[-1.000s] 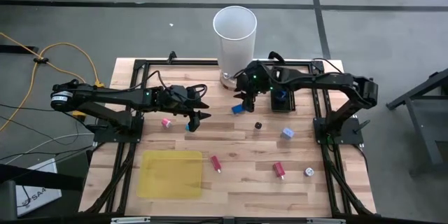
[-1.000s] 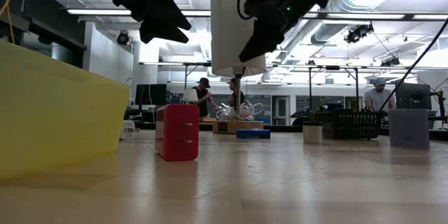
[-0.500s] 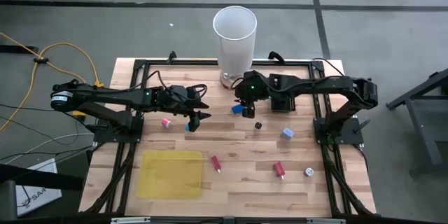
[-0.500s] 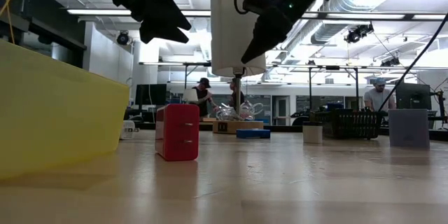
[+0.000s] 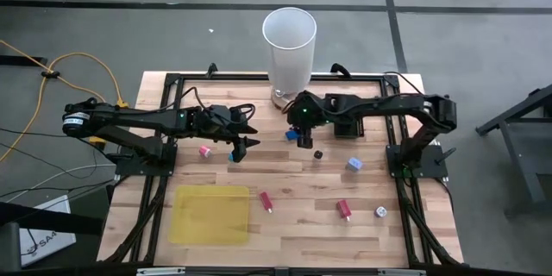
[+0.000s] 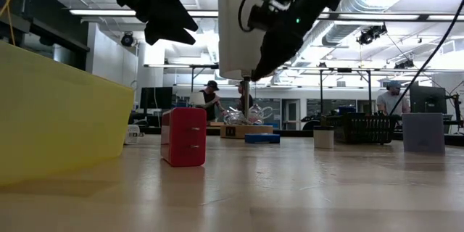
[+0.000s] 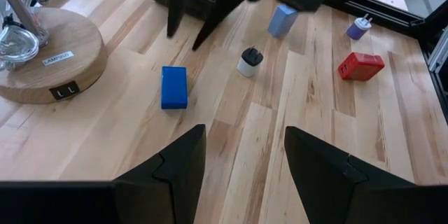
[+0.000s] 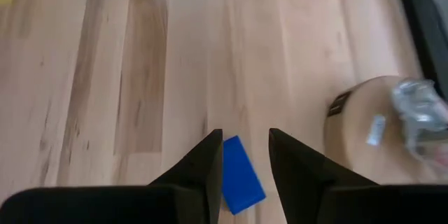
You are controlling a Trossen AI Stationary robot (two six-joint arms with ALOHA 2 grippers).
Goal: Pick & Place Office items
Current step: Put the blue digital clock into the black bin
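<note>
Small office items lie scattered on the wooden table: a blue block [image 5: 293,134], a pink piece [image 5: 204,150], a teal piece [image 5: 231,156], a dark round piece [image 5: 317,153], a pale blue block [image 5: 354,164], two red pieces [image 5: 266,200] [image 5: 344,210] and a whitish round one [image 5: 380,212]. My right gripper [image 8: 245,136] hangs open above the blue block [image 8: 241,175], its fingers well clear of the table in the low view [image 6: 255,72]. My left gripper [image 7: 245,136] waits open above the table's left middle [image 5: 246,142], nothing between its fingers.
A tall white cylinder [image 5: 289,43] stands on a round wooden base [image 7: 49,56] at the far edge, close behind the blue block. A black tray [image 5: 345,125] sits under my right arm. A yellow bin stands near the front left.
My right gripper has come down toward the blue block and rolled a little about its own line. Its fingers keep the same gap. The items on the table lie as before.
</note>
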